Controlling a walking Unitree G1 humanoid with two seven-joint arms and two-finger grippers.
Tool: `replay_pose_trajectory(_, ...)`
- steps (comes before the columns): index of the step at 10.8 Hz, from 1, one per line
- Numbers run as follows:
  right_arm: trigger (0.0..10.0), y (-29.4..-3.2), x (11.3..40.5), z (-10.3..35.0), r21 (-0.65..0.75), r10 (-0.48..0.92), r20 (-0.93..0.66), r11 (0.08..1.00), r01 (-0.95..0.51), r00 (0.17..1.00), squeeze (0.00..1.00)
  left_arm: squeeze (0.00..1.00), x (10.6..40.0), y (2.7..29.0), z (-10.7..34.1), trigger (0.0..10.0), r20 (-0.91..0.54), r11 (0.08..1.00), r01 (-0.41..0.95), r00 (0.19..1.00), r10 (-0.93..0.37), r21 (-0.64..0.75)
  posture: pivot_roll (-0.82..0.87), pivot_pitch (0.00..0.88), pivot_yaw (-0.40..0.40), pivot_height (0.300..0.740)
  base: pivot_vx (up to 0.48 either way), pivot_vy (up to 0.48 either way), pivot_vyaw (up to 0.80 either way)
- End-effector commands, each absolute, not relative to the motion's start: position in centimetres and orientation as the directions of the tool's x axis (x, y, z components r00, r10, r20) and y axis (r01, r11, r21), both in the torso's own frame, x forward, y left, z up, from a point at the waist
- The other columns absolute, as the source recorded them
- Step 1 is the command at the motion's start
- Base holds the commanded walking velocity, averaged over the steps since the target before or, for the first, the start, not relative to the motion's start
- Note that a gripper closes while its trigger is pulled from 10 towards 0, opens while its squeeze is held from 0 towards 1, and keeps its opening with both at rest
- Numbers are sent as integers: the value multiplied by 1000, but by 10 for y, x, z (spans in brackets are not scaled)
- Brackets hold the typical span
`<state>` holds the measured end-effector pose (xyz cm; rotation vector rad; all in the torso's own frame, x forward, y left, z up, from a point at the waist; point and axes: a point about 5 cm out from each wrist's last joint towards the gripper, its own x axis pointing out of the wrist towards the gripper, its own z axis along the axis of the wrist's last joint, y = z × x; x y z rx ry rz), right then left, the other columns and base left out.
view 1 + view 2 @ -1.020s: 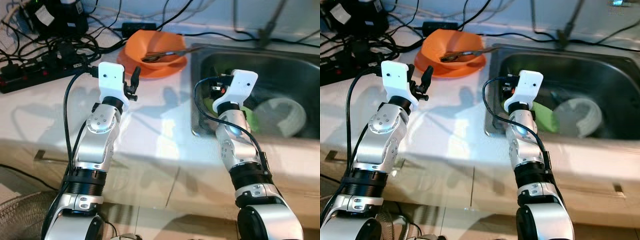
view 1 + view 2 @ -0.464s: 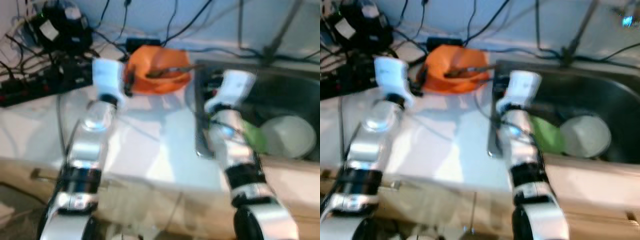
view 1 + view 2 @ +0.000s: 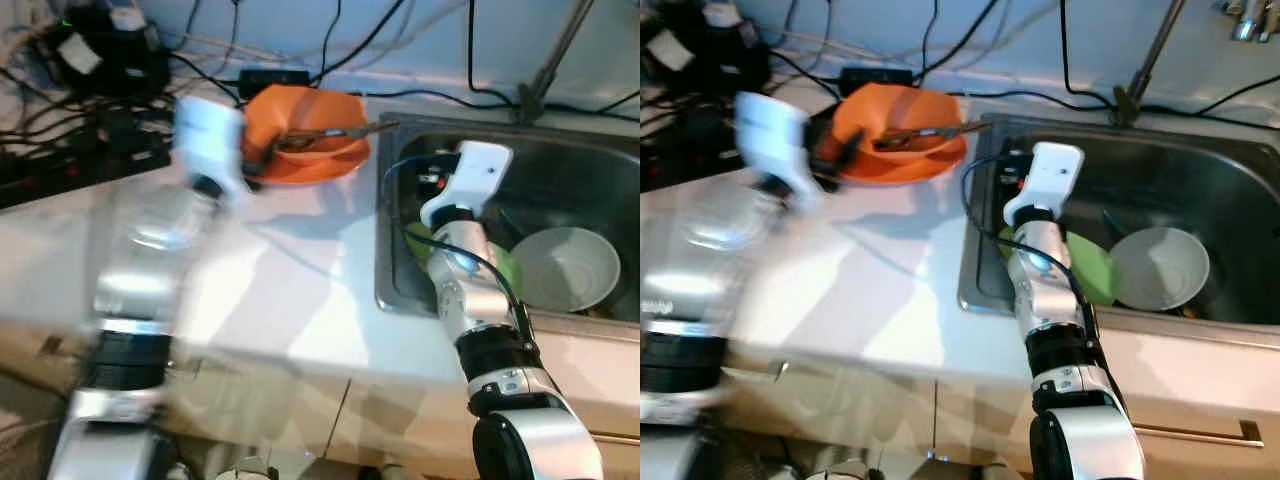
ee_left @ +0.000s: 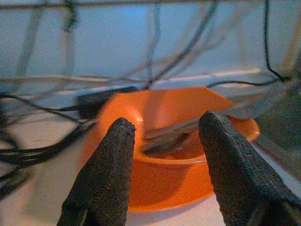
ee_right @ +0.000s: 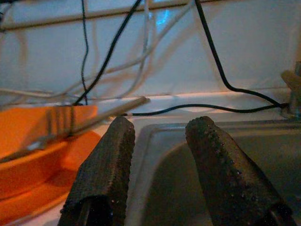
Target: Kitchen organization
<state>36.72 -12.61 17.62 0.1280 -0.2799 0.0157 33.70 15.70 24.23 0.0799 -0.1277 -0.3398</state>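
We look down on a pale counter [image 3: 290, 290] with a steel sink [image 3: 400, 180] set into it on the right. At the back of the counter, just left of the sink, sits an orange bowl [image 3: 330, 110] on an orange plate [image 3: 902, 167]. A metal utensil [image 4: 167, 141] lies in the bowl, its long handle [image 3: 365, 129] sticking out over the rim toward the sink.

Our left gripper [image 4: 164, 155] is raised over the counter just in front of the bowl. In the head views this arm is blurred. In the wrist view its two black fingers [image 4: 106, 174] stand apart with nothing between them, and the bowl shows through the gap.

Our right gripper [image 5: 157, 155] is held above the sink's left edge. Its fingers [image 5: 103, 169] are also spread and hold nothing, pointing toward the back wall [image 5: 188, 47].

Inside the sink lies a pale bowl [image 3: 565, 270], open side up, and beside it a green dish [image 3: 1090, 270], partly hidden by our right arm [image 3: 470, 300].

Black cables [image 3: 120, 110] tangle at the back left of the counter, and more cables run along the wall behind the sink.
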Motion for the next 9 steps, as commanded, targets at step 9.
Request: replay_pose_trajectory(9,10000,-121,365,178,143,-17,291,989,-26,957,0,0,349,149,206,10000,-284,831,554,806,-519,54,115,46,36,740,0,0,0)
